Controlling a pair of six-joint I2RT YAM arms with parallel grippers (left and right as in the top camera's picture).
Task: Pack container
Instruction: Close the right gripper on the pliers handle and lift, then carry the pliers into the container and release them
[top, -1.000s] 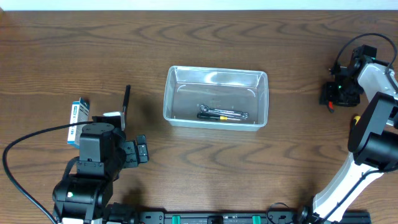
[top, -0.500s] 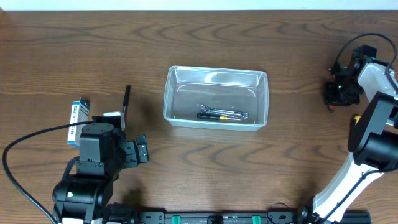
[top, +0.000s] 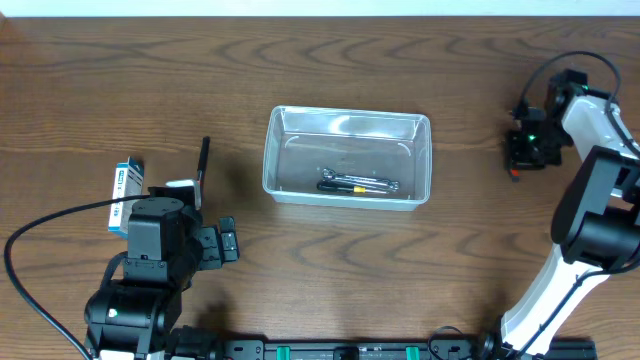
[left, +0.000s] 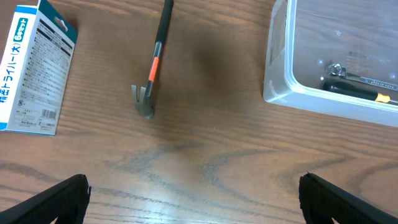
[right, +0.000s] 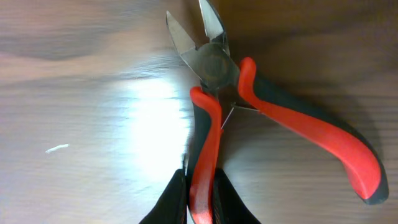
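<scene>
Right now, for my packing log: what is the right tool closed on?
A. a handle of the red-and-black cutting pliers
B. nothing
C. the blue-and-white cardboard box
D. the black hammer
A: the right tool pinches one red handle of the red-and-black steel cutting pliers.

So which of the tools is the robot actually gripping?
The red-handled cutters: the right gripper is shut on one handle. The hammer and the tools in the container lie untouched.

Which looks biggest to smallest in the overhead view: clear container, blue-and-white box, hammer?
1. container, clearly largest
2. blue-and-white box
3. hammer
The order of the last two is unsure: they are similar in length, the hammer is much thinner, and the left arm seems to cover part of each.
</scene>
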